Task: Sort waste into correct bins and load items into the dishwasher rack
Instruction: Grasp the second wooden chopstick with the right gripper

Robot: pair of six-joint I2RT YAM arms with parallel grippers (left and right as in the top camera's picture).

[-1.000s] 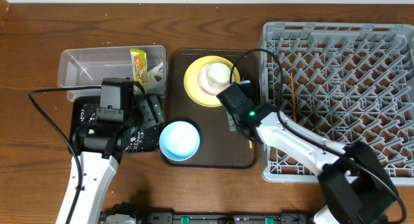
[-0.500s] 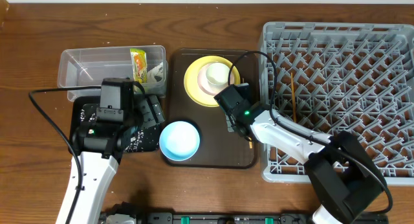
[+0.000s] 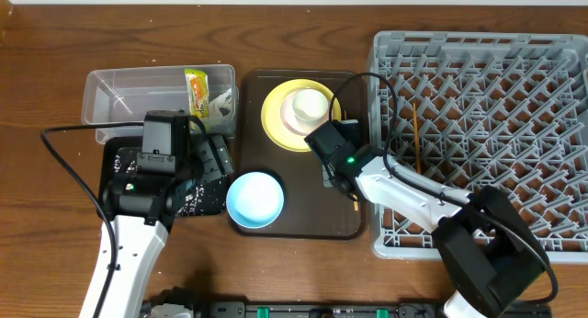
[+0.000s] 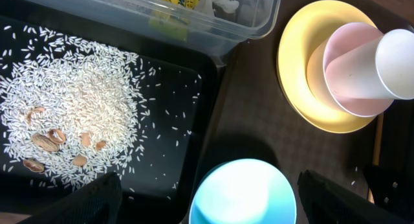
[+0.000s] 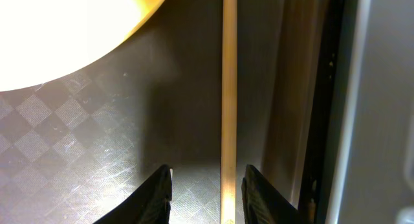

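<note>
On the brown serving tray [image 3: 299,228] a wooden chopstick [image 5: 228,88] lies beside the yellow plate [image 3: 274,125]. My right gripper [image 5: 208,191] is low over the tray and open, one finger on each side of the chopstick without clamping it. The pink bowl [image 4: 349,78] and white cup [image 3: 310,104] are stacked on the plate. The light blue bowl [image 3: 254,198] stands at the tray's front left, and my left gripper [image 4: 210,201] hangs wide open to the left of it. White rice [image 4: 71,101] lies in the black tray [image 4: 191,88]. The clear tub [image 3: 138,96] holds the wrapper [image 3: 197,90] and paper scrap [image 3: 219,102].
The grey dishwasher rack [image 3: 487,70] fills the right side, and a second chopstick [image 3: 415,134] lies in it near its left wall. The serving tray's right rim runs close to the rack. Some brown nut pieces [image 4: 48,140] lie among the rice.
My right gripper has moved slightly down toward the serving tray and its jaws have spread a little around the chopstick. The left arm has not moved.
</note>
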